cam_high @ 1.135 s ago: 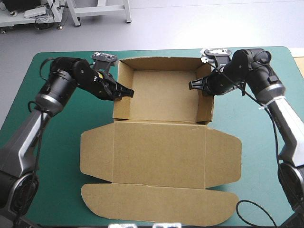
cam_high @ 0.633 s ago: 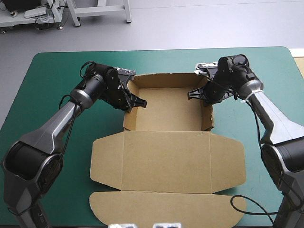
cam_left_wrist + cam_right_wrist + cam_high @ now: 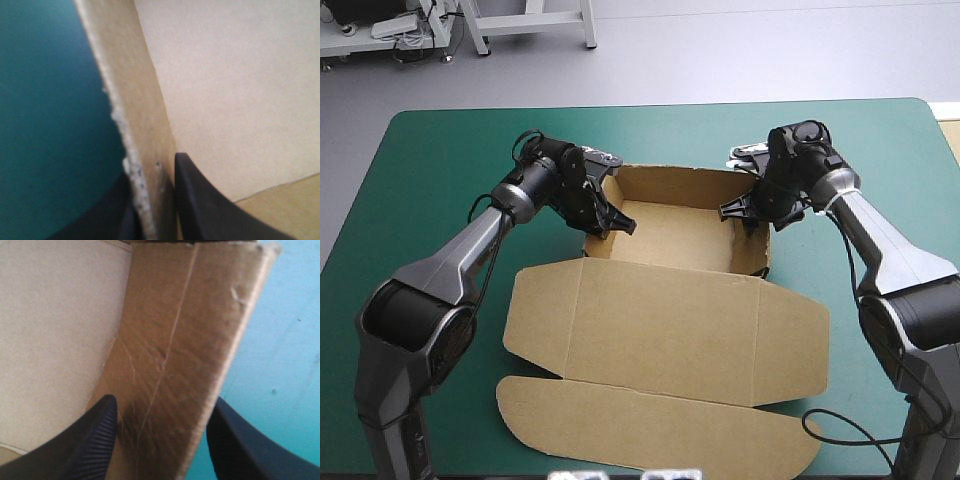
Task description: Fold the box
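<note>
On table (image 3: 440,160), box (image 3: 670,320) — left claw (image 3: 612,226) opening around wall

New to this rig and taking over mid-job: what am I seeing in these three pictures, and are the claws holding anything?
Two robot arms work at a table with a teal-green cover. The high view looks down from behind them; the other two pictures come from a camera on each wrist. On the table lies a brown box: an open tray, lid flat toward the near edge. The left gripper is opening around the box's left wall. The right gripper is open, straddling the right wall.
</note>
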Robot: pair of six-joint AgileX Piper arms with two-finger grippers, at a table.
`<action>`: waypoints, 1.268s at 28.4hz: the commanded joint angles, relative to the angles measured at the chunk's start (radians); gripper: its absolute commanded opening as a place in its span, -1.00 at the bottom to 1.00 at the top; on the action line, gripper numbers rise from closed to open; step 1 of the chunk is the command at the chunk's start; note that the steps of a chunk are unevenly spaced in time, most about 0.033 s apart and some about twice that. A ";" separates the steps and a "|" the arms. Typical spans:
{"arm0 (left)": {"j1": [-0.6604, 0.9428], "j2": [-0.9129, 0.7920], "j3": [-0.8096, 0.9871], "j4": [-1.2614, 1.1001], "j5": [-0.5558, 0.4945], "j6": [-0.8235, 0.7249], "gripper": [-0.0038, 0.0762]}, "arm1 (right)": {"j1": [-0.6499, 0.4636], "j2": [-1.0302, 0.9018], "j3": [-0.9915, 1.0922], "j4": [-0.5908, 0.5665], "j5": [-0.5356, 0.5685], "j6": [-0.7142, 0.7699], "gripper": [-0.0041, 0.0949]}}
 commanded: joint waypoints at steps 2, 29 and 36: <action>-0.016 -0.028 -0.124 -0.038 0.139 0.012 0.07 | -0.001 -0.086 -0.035 -0.020 0.006 -0.011 0.15; -0.016 -0.469 -0.532 0.115 0.139 -0.015 -0.93 | -0.001 -0.217 0.029 0.024 -0.034 0.159 0.04; -0.016 -0.566 -0.408 0.115 0.139 -0.009 -0.93 | -0.001 -0.092 0.062 0.066 -0.027 0.164 -0.06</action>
